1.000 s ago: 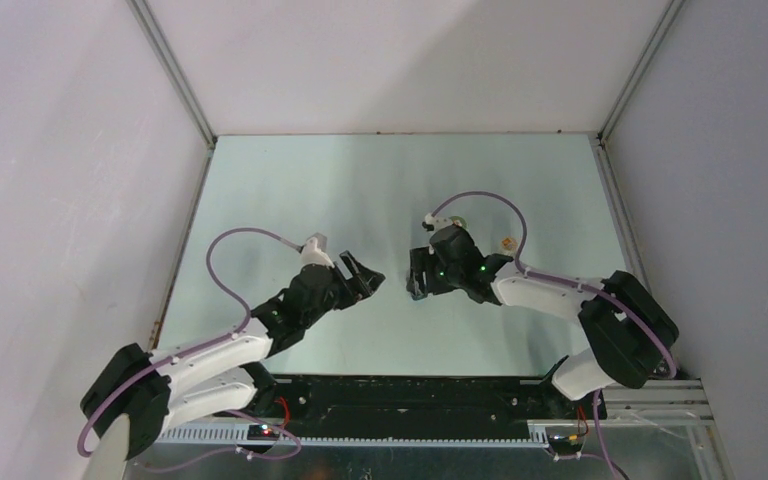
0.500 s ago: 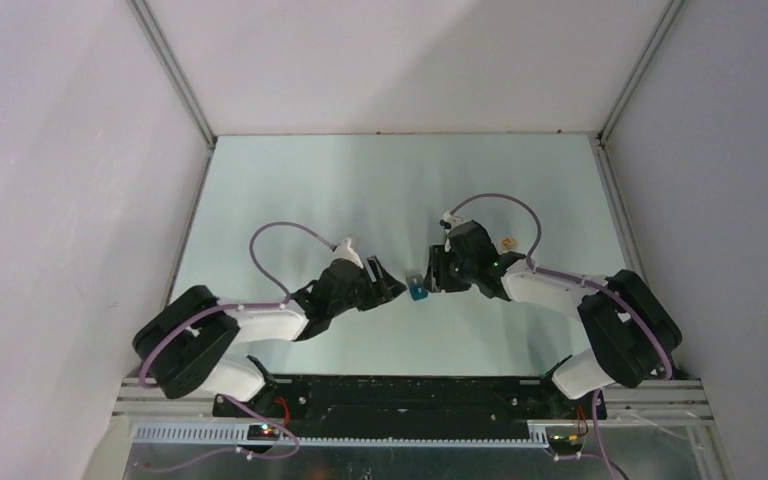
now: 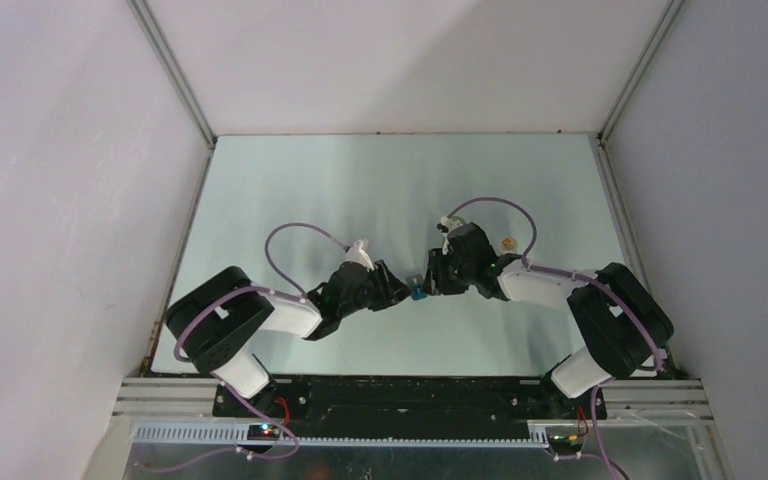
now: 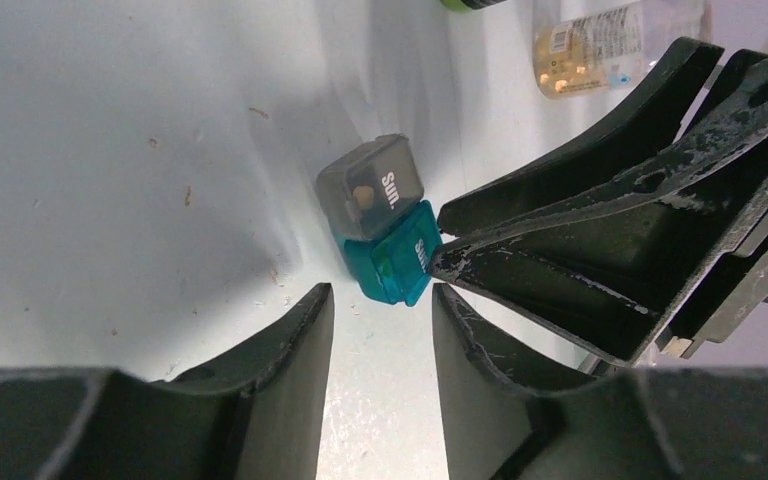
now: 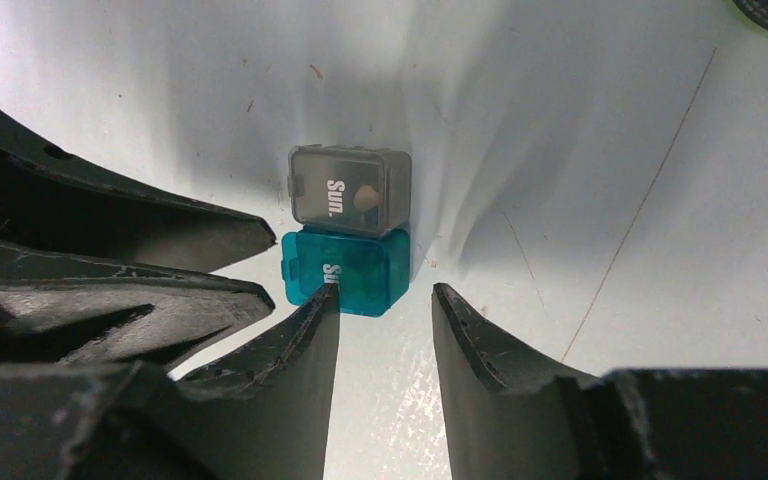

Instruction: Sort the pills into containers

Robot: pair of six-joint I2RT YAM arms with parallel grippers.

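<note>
both arms are closing in on the middle from either side, and their jaws are narrowing as they come, so the pick-up of the pill boxes looks to be only now starting.

the left gripper is hanging low with its jaws parted and nothing between them. the teal box is lying just ahead of its fingertips, and the grey box, marked "sun.", is touching the teal one on its far side. a tan pill is showing through the grey lid; whether the teal box is holding anything i cannot tell.

the right gripper is also standing open and empty, one fingertip meeting the teal box's near edge.

past the right gripper, the pale bottle is waiting well apart, contents unclear, with the black top of the green bottle just peeking in beside it.
</note>
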